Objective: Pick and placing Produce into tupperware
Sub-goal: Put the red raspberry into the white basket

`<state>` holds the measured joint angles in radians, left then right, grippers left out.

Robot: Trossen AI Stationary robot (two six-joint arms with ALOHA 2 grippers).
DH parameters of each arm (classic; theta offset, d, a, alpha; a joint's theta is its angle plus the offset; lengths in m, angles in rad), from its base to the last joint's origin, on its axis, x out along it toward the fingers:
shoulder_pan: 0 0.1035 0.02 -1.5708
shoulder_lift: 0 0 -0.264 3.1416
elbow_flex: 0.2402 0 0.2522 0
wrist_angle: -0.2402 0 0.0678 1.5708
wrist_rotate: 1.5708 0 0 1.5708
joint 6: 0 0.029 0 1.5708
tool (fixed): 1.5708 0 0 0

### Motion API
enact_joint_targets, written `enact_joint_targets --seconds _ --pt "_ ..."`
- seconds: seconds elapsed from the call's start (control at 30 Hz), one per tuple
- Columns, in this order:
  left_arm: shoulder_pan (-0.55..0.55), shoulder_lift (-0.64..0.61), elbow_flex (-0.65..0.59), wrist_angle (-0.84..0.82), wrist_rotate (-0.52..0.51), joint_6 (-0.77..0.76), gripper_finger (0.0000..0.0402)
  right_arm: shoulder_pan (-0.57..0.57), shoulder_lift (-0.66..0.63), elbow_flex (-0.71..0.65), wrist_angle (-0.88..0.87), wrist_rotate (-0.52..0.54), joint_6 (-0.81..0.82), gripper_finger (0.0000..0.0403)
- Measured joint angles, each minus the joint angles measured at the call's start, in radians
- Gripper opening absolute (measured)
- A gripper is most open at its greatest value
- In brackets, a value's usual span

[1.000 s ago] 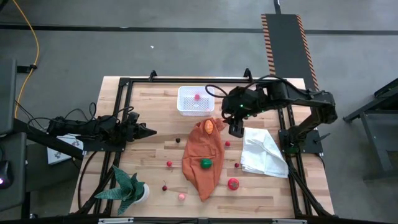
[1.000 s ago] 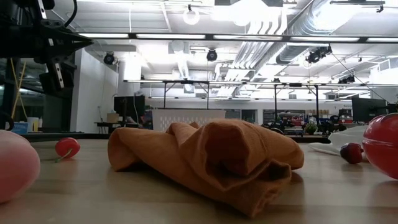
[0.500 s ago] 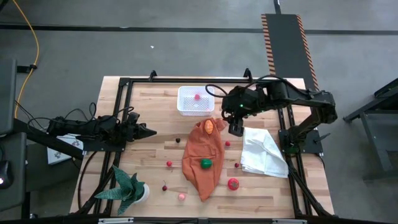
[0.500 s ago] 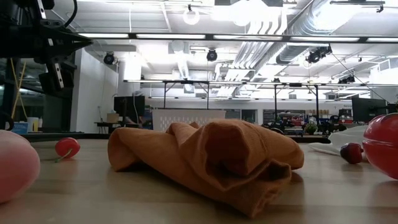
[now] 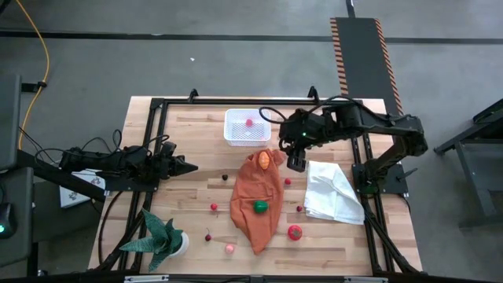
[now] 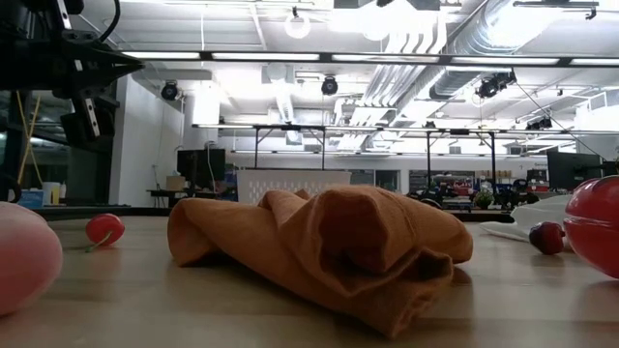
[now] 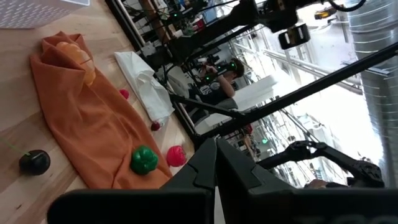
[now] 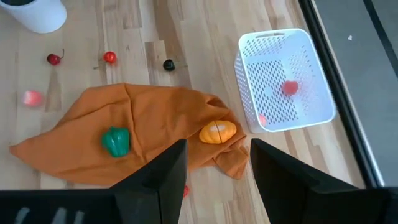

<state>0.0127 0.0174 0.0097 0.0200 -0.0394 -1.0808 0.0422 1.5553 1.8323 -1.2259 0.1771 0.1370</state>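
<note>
Two end effectors: the left end effector [image 5: 189, 167] sits pinched shut and empty at the table's [image 5: 196, 141] left. From above, the tupperware [image 5: 247, 127] holds one red piece [image 5: 249, 122] and one pink piece; the table-level camera hides its contents. The right end effector [image 5: 295, 163] hangs parted, empty, over the orange cloth [image 5: 256, 200].

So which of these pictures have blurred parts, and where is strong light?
Low view: the pink fruit nearest the lens is blurred, the orange cloth is sharp, and the ceiling lamps glare. Left wrist view: the bright room washes out beyond the left gripper. Right wrist view: the right gripper looks soft.
</note>
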Motion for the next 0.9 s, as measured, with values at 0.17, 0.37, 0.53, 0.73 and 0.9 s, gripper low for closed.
enact_joint_targets --seconds 0.17,0.37,0.53,0.73,0.9 --pt "0.0 0.0 0.0 0.0 0.017 0.0 0.0001 -0.009 -0.127 -0.287 0.22 -0.058 0.083 0.0167" --pt "0.0 0.0 0.0 -0.001 0.029 -0.001 0.0001 -0.01 -0.277 -0.591 0.408 -0.093 0.238 0.0167" --pt "0.0 0.0 0.0 -0.004 0.029 -0.001 0.0001 -0.009 -0.321 -0.719 0.42 -0.126 0.315 0.0167" --pt "0.0 0.0 0.0 -0.005 0.027 0.0 0.0001 -0.002 -0.318 -0.824 0.451 -0.175 0.348 0.0167" --pt "0.0 0.0 0.0 -0.005 0.024 0.001 0.0001 -0.002 -0.317 -0.9 0.519 -0.187 0.411 0.0167"
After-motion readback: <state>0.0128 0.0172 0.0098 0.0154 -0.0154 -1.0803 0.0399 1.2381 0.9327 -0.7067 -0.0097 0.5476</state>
